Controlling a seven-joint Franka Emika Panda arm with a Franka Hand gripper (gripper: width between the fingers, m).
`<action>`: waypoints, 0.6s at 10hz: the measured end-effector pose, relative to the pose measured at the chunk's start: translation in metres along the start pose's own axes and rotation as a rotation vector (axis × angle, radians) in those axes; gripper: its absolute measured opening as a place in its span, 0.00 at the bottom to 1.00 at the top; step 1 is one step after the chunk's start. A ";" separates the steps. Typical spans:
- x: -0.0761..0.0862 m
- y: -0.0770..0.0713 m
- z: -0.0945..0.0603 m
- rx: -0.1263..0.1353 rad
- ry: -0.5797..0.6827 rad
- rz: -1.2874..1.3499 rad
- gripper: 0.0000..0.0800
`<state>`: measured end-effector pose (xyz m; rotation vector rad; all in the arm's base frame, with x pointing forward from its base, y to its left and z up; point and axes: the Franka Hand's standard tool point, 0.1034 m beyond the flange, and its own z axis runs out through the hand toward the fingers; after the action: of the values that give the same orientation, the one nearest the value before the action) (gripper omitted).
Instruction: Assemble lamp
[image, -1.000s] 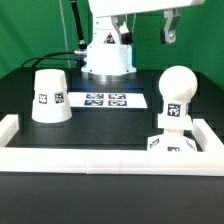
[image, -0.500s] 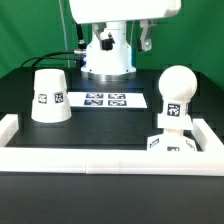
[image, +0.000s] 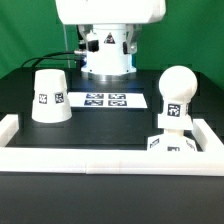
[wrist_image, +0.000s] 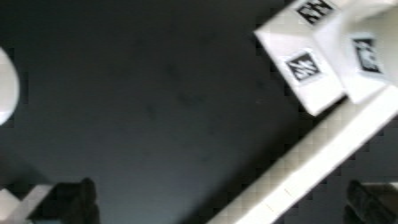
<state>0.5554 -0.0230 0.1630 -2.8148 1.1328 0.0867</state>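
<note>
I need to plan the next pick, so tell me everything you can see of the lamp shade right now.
The shade is a white, smooth, plastic-looking tapered cup. It stands upside down on the black table, wide rim down and narrow closed end up, upright and not tilted. Black-and-white square tags sit on its side facing the camera. It is at the exterior view's left, just left of the marker board; whether they touch is unclear. Nothing grips it.

Tagged marker board (wrist_image: 317, 52) and white rail (wrist_image: 302, 165) on black table (wrist_image: 143, 100).
</note>
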 end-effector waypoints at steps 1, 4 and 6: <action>0.002 0.015 0.005 -0.039 0.000 -0.029 0.87; 0.013 0.069 0.018 -0.044 0.003 -0.009 0.87; 0.022 0.079 0.017 -0.047 0.008 -0.011 0.87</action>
<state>0.5164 -0.0923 0.1378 -2.8647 1.1320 0.1033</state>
